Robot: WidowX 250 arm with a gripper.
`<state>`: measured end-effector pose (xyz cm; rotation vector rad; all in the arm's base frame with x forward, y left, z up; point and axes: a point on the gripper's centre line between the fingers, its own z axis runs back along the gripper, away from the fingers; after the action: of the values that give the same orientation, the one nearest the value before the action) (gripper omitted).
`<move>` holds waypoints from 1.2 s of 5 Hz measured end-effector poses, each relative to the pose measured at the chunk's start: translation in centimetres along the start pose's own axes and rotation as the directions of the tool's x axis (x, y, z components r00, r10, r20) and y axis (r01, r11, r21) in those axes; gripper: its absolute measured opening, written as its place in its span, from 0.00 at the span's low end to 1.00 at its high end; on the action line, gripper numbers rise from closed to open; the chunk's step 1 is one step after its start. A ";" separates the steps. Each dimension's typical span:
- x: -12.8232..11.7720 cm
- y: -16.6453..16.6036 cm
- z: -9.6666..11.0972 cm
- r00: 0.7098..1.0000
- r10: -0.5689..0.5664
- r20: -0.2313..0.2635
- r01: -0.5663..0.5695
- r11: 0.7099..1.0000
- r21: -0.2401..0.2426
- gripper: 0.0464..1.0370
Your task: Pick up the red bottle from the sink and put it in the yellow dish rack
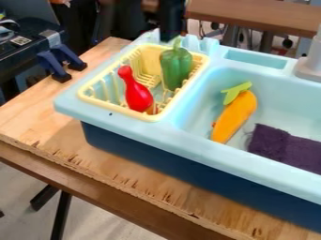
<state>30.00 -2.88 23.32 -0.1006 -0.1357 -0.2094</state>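
The black gripper (171,23) hangs at the top of the view, just above the stem of a green pepper (176,68). That pepper is upright at the right side of a yellow dish rack (94,97); whether the gripper touches its stem I cannot tell. A red bowling-pin-shaped toy (138,95) leans in the rack's front left part, its narrow end up. In the basin of the light blue sink (188,136), to the right, lie an orange carrot-like toy (233,117) with a green top and a dark purple cloth (285,147).
A grey faucet (310,65) rises at the sink's right back edge. The sink unit stands on a wooden table (37,122). Two blue clamps (56,65) are at the table's back left edge, beside black equipment. Another wooden table (263,16) is behind.
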 end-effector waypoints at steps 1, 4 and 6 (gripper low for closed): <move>0.8 -1.9 0.0 0.992 -0.108 -0.058 0.110 0.993 0.039 0.97; 1.5 -3.9 -1.5 0.972 -0.199 -0.127 0.202 0.979 0.014 0.97; 1.6 -4.0 -1.6 0.971 -0.200 -0.129 0.204 0.979 0.014 0.97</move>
<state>30.85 -7.23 22.34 -0.0462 -0.0216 -0.4166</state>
